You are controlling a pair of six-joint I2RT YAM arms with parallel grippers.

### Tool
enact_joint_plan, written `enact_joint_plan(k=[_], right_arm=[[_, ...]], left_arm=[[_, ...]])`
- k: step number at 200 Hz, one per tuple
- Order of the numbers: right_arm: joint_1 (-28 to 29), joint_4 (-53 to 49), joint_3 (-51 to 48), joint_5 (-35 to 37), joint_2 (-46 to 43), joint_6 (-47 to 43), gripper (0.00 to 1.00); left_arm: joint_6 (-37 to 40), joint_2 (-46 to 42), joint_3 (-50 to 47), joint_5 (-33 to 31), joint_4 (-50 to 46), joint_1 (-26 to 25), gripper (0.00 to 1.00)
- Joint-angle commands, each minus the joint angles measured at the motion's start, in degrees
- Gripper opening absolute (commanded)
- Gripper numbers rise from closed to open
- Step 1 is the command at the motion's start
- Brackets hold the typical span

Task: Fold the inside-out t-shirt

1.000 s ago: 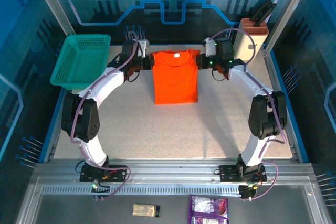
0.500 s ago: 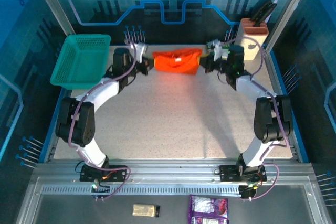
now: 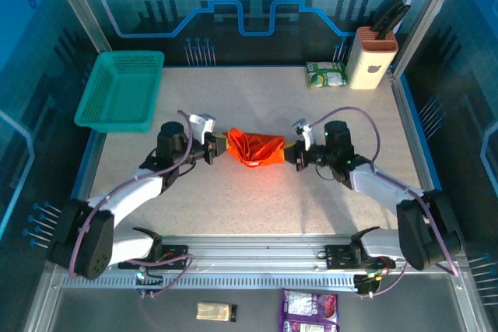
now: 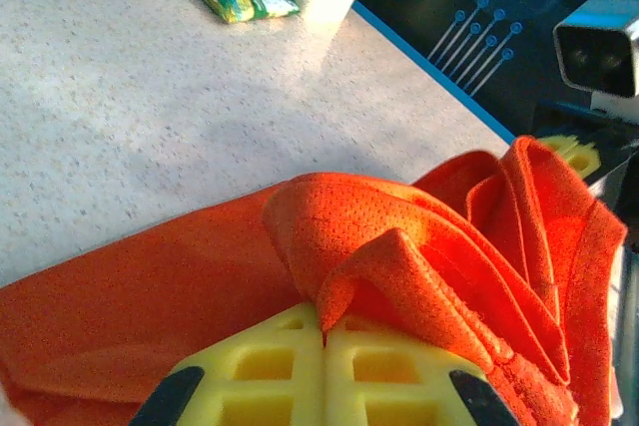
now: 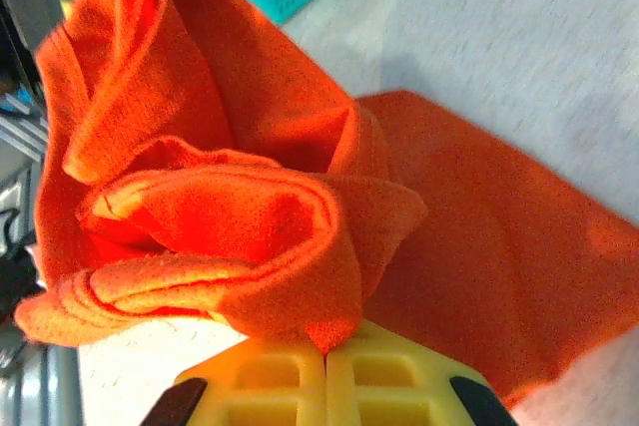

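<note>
Blue translucent panels printed with a circuit-like line pattern and a gear wall in a pale speckled desk [image 3: 257,215] edged by an aluminium frame. No lettering can be read anywhere; the print on the green crinkled snack packet [image 3: 325,75] is too small to make out.

The left tool [image 3: 221,148] has its yellow ribbed fingers pressed together on one end of the plain orange-red t-shirt [image 3: 255,148] of thin soft cloth. The right tool [image 3: 290,153] is likewise clamped on the other end. The garment is bunched between the two tools, in rumpled folds just ahead of each tip.

Beyond and to the left of the left tool stands a teal mesh plastic basket [image 3: 120,91]. Far beyond the right tool, beside the packet, is a beige rounded block [image 3: 372,60] with dark handles on top.
</note>
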Motion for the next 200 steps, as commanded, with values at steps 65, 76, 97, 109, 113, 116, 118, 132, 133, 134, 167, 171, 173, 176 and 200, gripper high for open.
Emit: enact_joint_plan(k=[65, 76, 97, 109, 113, 116, 118, 132, 133, 134, 167, 171, 173, 176, 200], right_arm=[[1.06, -14.11, 11.3, 8.52, 9.44, 10.21, 0.0], [0.48, -15.53, 14.27, 7.89, 12.56, 11.09, 0.0], [-0.73, -18.16, 20.33, 7.19, 18.88, 12.83, 0.0], [-1.56, -20.87, 24.09, 6.39, 23.23, 13.4, 0.0], [-1.73, -21.65, 25.2, 6.19, 24.59, 13.56, 0.0], [-1.83, -22.23, 26.15, 5.91, 25.52, 13.64, 0.0], [-1.92, -22.56, 26.63, 5.82, 26.14, 13.74, 0.0], [-2.3, -24.14, 29.69, 4.98, 29.92, 14.15, 0.0], [-2.34, -24.23, 29.91, 4.98, 30.15, 14.18, 0.0], [-2.36, -24.31, 30.02, 4.97, 30.4, 14.2, 0.0], [-3.84, -26.41, 35.19, 6.14, 36.7, 15.68, 0.0], [-4.05, -26.42, 35.65, 6.39, 37.23, 15.83, 0.0], [-4.1, -26.55, 35.86, 6.6, 37.48, 15.98, 0.0], [-4.29, -26.78, 36.19, 6.89, 37.93, 16.16, 0.0], [-5.32, -29.23, 39.65, 8.06, 41.17, 16.97, 0.0]], left_arm=[[0.57, 7.83, 9.18, -9.08, -14.64, 2.18, 0.0], [0.41, 10.66, 11.17, -9.31, -15.27, 3.01, 0.0], [0.12, 16.38, 15.62, -8.87, -18.02, 4.56, 0.0], [0.25, 19.88, 18.8, -8.56, -20.42, 5.33, 0.0], [0.36, 21.0, 19.87, -8.42, -21.29, 5.55, 0.0], [0.33, 21.8, 20.44, -8.52, -21.78, 5.66, 0.0], [0.3, 22.19, 20.86, -8.63, -22.09, 5.78, 0.0], [0.14, 26.12, 23.93, -8.44, -23.74, 6.69, 0.0], [0.08, 26.42, 24.22, -8.38, -23.75, 6.75, 0.0], [0.06, 26.75, 24.46, -8.35, -23.84, 6.83, 0.0], [-0.68, 36.81, 34.14, -6.09, -28.9, 8.74, 0.0], [-0.68, 37.72, 35.08, -5.96, -29.25, 8.83, 0.0], [-0.72, 38.13, 35.51, -5.88, -29.32, 8.84, 0.0], [-0.73, 38.65, 36.18, -5.86, -29.46, 8.84, 0.0], [-0.64, 42.65, 40.47, -5.43, -30.5, 9.02, 0.0]])
